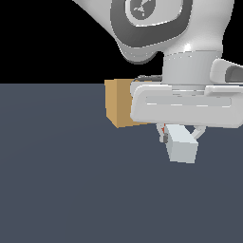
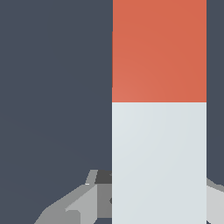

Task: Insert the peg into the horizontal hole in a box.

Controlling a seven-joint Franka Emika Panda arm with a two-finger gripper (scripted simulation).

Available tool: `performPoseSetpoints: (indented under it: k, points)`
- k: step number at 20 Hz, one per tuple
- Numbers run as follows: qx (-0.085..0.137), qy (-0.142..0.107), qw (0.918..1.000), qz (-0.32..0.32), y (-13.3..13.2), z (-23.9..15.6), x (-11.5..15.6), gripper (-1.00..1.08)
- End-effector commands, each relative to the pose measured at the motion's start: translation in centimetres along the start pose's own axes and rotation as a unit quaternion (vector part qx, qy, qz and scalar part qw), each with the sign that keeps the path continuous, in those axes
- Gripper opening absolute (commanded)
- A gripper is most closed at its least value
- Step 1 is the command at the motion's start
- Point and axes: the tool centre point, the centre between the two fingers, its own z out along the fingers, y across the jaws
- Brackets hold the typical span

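The peg [image 1: 182, 148] is held under the white gripper [image 1: 179, 135], whose fingers are shut on it from both sides. In the exterior view its pale end faces the camera, with a sliver of red behind the near finger. The wrist view shows the peg [image 2: 159, 131] as a tall strip, red-orange on one half and pale grey-white on the other, and grey fingers [image 2: 81, 203] flank the pale part. The tan box [image 1: 117, 107] stands on the dark floor behind the gripper, toward the exterior view's left, and the hand partly covers it. No hole shows on its visible faces.
The dark blue-grey floor [image 1: 57, 190] stretches around the box and the gripper. The gripper's white hand body hides the box's right part.
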Motion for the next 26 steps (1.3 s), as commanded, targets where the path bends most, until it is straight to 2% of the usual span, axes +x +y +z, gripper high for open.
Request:
performPoseSetpoints:
  k: [1,7,16,21,26]
  points:
    - [-0.002,0.0,0.9993,-0.038,0.8,-1.0,2.3,-1.0]
    - [-0.002,0.001,0.9918,-0.128,1.8,-2.8,7.9,-1.0]
    - [-0.002,0.001,0.9726,-0.232,1.6,-4.9,14.6,-1.0]
    - [-0.002,0.001,0.9634,-0.268,1.2,-5.6,16.9,-1.0]
    - [-0.002,0.001,0.9608,-0.277,1.0,-5.7,17.5,-1.0]
